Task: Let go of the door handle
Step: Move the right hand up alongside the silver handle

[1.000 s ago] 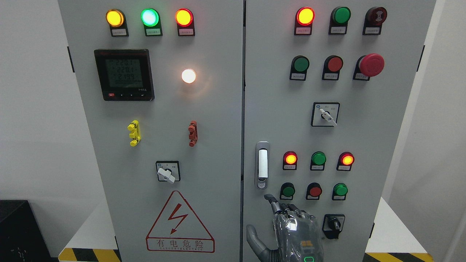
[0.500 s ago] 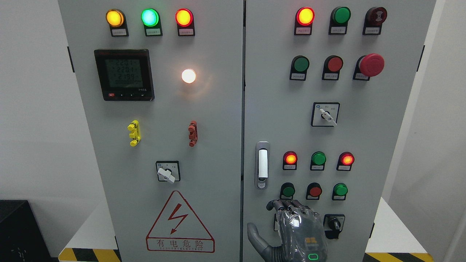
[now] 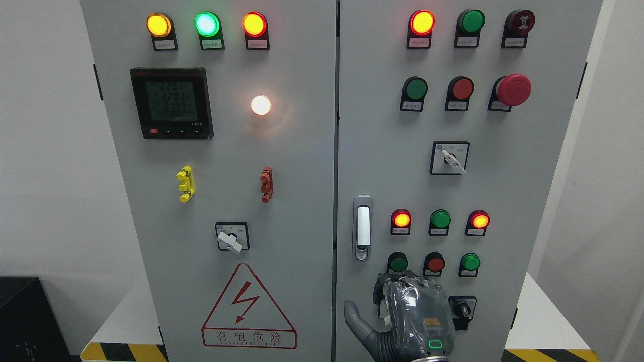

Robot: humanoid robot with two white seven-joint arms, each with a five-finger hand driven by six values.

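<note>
The right hand has curled its fingers in since a second ago, now bunched and holding nothing, just below the door handle on the right door. Clear panel lies between them. The warning sign reads 有电危险.

Light grey metal electrical cabinet: red-outlined triangular warning sign low on its left door; yellow-black striped base beneath.

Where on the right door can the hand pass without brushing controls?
Bare strip between the door handle and the selector switch; also the right margin beside the emergency stop. Crowded around the right hand: the green button, red button, black knob.
</note>
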